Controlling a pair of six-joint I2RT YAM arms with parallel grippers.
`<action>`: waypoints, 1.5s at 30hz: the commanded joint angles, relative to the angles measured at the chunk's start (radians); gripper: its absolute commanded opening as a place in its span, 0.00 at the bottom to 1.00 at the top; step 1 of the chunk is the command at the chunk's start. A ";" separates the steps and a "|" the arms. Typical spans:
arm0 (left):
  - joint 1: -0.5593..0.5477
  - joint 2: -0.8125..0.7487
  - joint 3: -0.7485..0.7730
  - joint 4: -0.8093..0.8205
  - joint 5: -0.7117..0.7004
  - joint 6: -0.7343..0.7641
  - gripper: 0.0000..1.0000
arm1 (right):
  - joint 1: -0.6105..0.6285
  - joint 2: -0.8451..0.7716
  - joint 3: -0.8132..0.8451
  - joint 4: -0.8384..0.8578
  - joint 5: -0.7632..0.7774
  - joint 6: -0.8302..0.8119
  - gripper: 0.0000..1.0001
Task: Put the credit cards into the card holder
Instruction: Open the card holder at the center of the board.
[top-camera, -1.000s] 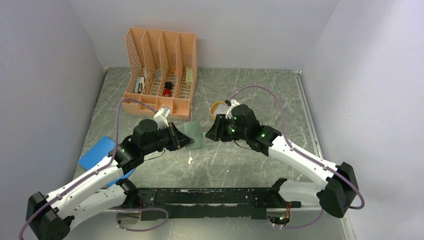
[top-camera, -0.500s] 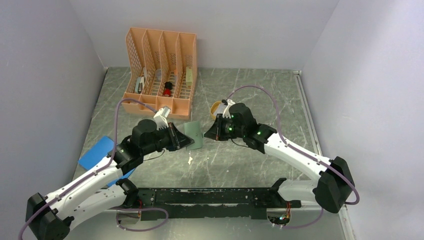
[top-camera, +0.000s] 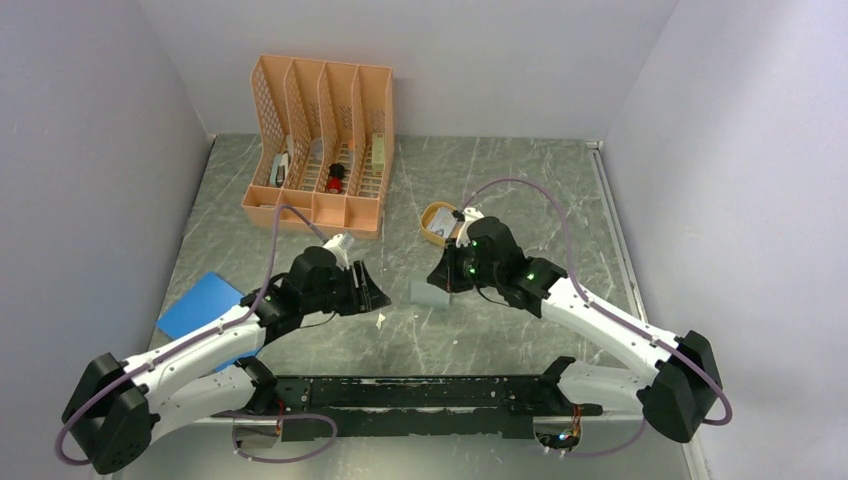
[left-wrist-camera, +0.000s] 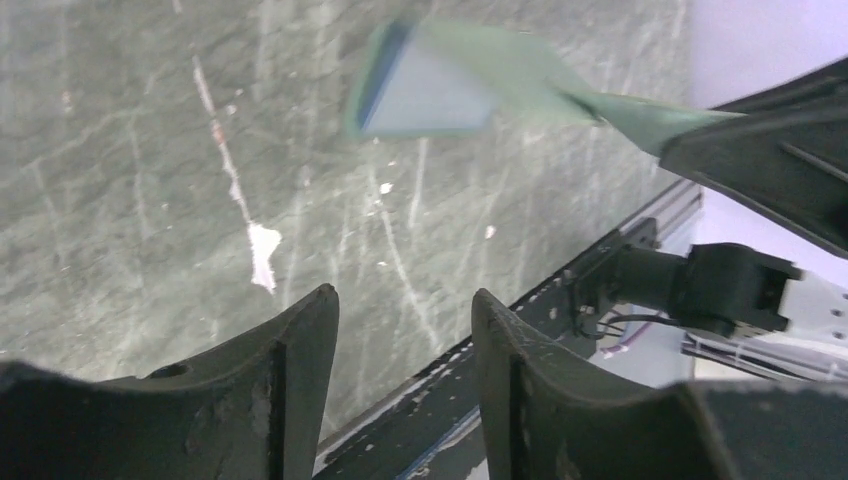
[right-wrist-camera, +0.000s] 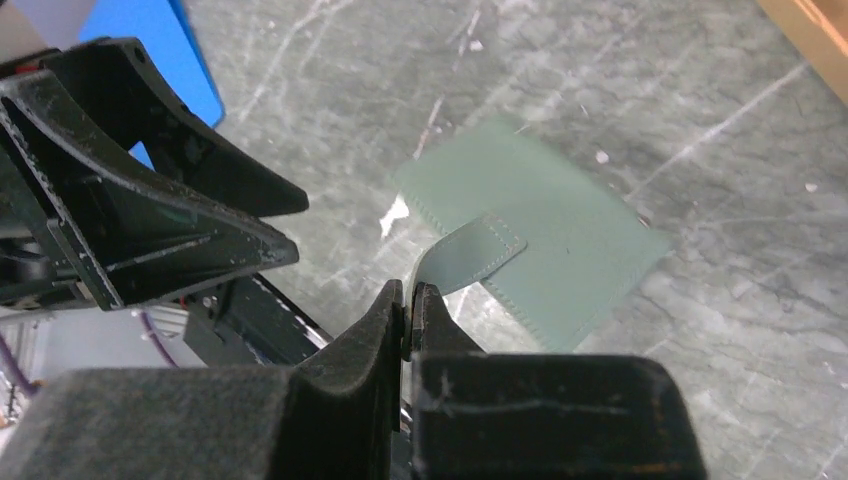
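Note:
The card holder (top-camera: 428, 292), dull grey-green, hangs near the table's middle. My right gripper (top-camera: 443, 280) is shut on its narrow flap (right-wrist-camera: 470, 255), and the body (right-wrist-camera: 545, 235) spreads out beyond the jaws. In the left wrist view the card holder (left-wrist-camera: 440, 85) is blurred and slightly parted, showing a pale inside. To its left, my left gripper (top-camera: 368, 292) stands open and apart from it, with nothing between the fingers (left-wrist-camera: 310, 330). The credit cards (top-camera: 443, 225) show as pale pieces in the small orange oval tray (top-camera: 426, 214) behind the right gripper.
An orange mesh file rack (top-camera: 320, 140) with small items stands at the back left. A bright blue flat sheet (top-camera: 200, 305) lies at the left under the left arm. A small white scrap (top-camera: 380, 320) lies on the marbled table. A black rail (top-camera: 420, 392) runs along the near edge.
The left gripper has opened, let go of the card holder and moved down. The right gripper has shut on the holder's flap and pulled it right and nearer.

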 joint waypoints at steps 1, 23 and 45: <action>0.004 0.038 -0.023 0.042 -0.051 0.004 0.58 | -0.006 -0.032 -0.037 -0.014 0.004 -0.038 0.00; -0.012 0.179 -0.094 0.288 0.022 -0.041 0.61 | -0.005 -0.030 -0.209 -0.129 0.367 0.167 0.00; -0.069 0.475 0.014 0.436 0.036 -0.024 0.56 | -0.007 0.119 -0.300 -0.145 0.518 0.353 0.00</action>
